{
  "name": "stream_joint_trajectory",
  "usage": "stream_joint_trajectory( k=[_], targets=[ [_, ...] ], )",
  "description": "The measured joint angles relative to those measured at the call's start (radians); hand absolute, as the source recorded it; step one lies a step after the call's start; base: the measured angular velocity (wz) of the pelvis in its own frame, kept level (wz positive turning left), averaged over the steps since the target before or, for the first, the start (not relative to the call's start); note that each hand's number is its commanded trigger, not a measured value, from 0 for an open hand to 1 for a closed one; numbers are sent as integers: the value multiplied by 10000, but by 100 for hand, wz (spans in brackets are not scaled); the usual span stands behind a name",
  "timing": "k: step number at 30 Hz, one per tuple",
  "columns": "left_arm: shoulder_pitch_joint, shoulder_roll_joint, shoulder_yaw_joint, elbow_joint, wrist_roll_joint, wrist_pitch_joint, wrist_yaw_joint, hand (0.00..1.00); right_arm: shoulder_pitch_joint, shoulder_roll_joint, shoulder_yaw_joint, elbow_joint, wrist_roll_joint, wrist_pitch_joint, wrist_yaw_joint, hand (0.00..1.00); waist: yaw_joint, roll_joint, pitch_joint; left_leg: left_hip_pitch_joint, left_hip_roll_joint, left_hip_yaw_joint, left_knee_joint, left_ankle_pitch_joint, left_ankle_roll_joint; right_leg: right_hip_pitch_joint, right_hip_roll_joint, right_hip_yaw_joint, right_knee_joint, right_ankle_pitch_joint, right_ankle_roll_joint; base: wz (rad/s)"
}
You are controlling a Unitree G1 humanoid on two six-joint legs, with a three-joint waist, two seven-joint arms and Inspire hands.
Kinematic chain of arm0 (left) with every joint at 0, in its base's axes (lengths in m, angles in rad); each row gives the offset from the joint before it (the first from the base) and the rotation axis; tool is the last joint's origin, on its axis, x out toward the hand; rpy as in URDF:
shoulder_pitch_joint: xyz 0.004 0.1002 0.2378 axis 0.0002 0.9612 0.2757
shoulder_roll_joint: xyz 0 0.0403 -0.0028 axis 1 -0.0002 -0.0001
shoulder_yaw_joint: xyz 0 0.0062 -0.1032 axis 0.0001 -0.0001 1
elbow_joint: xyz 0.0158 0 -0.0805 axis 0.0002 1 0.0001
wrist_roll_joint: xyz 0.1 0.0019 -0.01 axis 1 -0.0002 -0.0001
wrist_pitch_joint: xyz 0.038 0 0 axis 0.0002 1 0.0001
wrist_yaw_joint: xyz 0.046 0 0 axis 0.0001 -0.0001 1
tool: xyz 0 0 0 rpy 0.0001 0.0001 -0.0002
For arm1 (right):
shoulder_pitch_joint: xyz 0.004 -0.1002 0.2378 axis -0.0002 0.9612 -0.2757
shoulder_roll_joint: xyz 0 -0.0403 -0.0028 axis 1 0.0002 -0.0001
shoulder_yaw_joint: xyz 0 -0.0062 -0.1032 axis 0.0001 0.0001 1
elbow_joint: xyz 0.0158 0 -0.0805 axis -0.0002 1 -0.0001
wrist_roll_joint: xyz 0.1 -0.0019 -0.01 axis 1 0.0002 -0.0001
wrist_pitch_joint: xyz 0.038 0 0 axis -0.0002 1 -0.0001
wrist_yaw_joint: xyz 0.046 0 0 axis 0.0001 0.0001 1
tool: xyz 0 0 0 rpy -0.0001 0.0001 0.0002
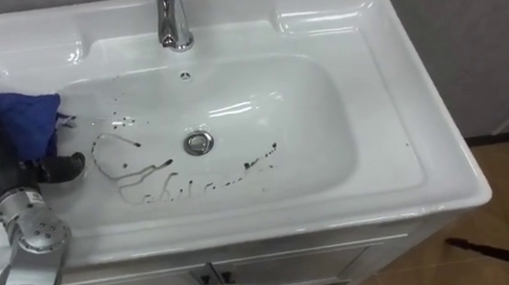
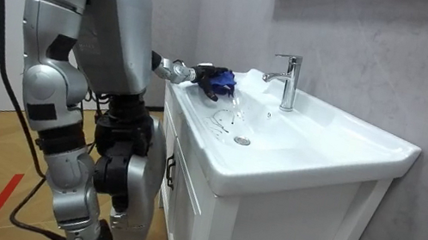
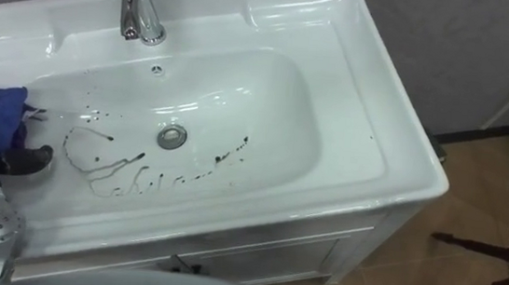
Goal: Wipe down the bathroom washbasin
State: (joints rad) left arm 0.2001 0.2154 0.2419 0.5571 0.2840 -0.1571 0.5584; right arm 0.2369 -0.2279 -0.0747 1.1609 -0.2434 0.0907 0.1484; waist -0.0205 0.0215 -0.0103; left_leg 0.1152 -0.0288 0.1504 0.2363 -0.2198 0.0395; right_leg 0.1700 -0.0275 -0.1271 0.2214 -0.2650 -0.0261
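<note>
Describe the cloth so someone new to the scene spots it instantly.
Start at the white basin with the chrome faucet at its back. Go to the bowl's left edge, where the robot's left hand comes in: the cloth is bunched there. It is the only dark blue, soft thing against the white porcelain, left of the thin dark scribbles by the drain.

— What colours are at the basin?
— It's glossy white, like the cabinet below. Thin black scribbles, loops and specks, cross its bottom. The faucet and drain ring are shiny silver.
— And the cloth?
— Deep blue with purple folds, against the left hand, which is black. The wall is mottled grey and the floor tan.
</note>
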Motion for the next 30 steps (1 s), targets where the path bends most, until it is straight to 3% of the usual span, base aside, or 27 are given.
stream_joint_trajectory(
  k=[3,5,13,18,19,21,30],
  targets=[
    [-193,36,129,394,560,158,12,0,40,-9,-320,-52,-256,191,-30,0,-9,35,-53,7,4,-20,-3,0,0,4,4,7,-4,0,0,-1],
    [-349,96,129,746,1141,495,50,0,49,-20,-376,-198,-421,420,-55,0,-14,99,-99,27,12,-6,-4,0,0,5,11,55,-7,1,-3,-6],
    [-431,140,131,903,2064,1336,47,0,44,-27,-383,-434,-454,820,-29,0,-26,153,-128,203,42,13,-190,24,-41,64,29,154,-21,-3,-30,-6],
    [-423,318,182,1303,2543,1500,-29,0,62,-90,-645,-412,-465,1103,70,0,-1,270,-136,372,51,69,-472,82,-115,40,111,322,-36,9,-56,-9],
    [-424,350,182,1405,2596,1530,-53,65,59,-106,-652,-413,-465,1164,69,0,-6,301,-137,383,63,80,-481,94,-131,36,124,361,-35,12,-69,-7],
    [-428,424,182,1518,2611,1550,-103,100,56,-103,-645,-419,-457,1229,74,0,-9,303,-138,409,83,79,-493,116,-166,32,112,379,-12,-1,-111,-6],
    [-420,714,260,1701,3167,1747,190,100,-46,-134,-656,-572,-462,1508,70,0,21,331,-157,449,173,98,-498,214,-309,54,157,330,-1,3,-265,-2]
  ],
)
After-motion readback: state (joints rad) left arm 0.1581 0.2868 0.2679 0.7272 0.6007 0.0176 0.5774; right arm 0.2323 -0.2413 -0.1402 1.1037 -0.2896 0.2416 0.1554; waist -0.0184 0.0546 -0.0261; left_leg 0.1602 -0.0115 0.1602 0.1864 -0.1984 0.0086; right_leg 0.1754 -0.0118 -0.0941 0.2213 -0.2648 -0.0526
